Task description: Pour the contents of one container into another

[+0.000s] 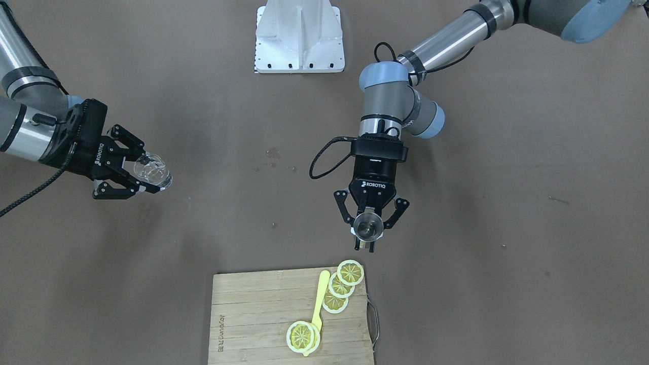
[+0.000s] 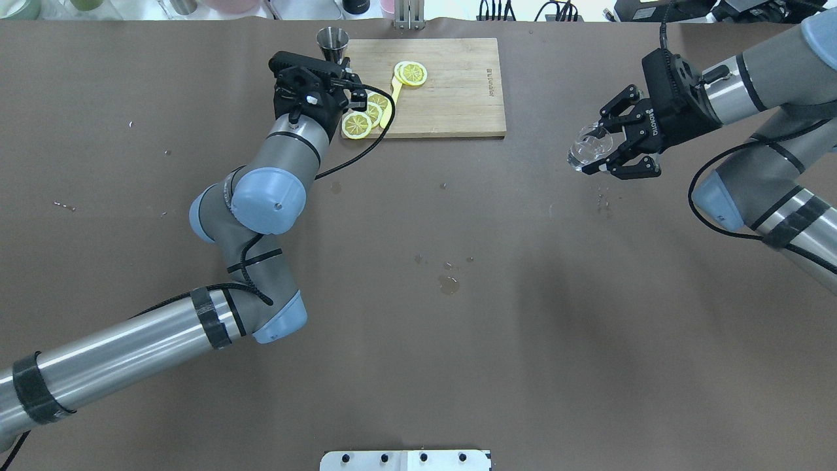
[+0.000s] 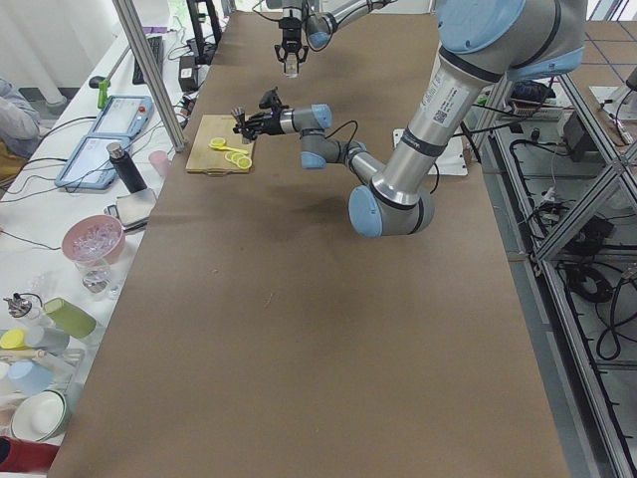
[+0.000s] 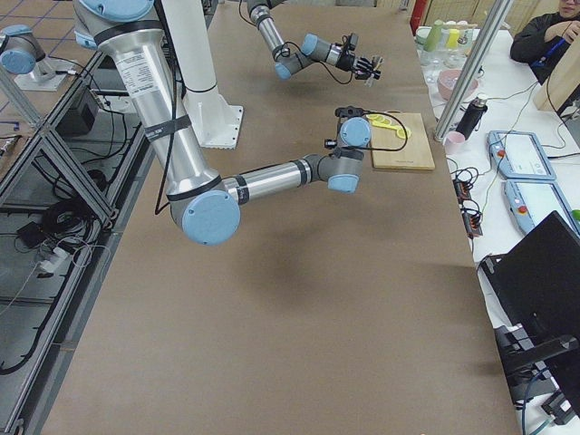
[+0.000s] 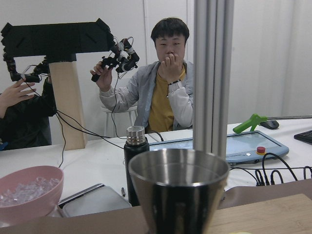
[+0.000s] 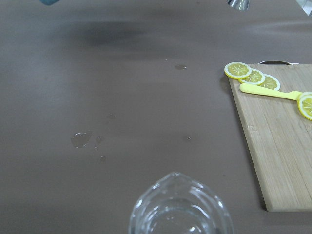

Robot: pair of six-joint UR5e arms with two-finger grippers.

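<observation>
A steel jigger cup point(image 1: 368, 226) sits upright between the fingers of my left gripper point(image 1: 368, 232), which is shut on it just off the cutting board's near corner. The left wrist view shows this steel cup point(image 5: 179, 190) from close up, and the overhead view shows the steel cup point(image 2: 332, 40) beside the board. Far to the other side, my right gripper point(image 1: 147, 173) is shut on a clear glass pitcher point(image 1: 154, 170), held above the table. The spouted rim of the glass pitcher point(image 6: 180, 207) fills the bottom of the right wrist view. I cannot tell what either holds.
A bamboo cutting board point(image 1: 253, 309) carries several lemon slices point(image 1: 350, 272) and a yellow knife point(image 1: 319, 299). Small wet spots point(image 2: 448, 284) mark the brown table's middle. The white robot base plate point(image 1: 299, 35) lies between the arms. Operators and bowls are beyond the far edge.
</observation>
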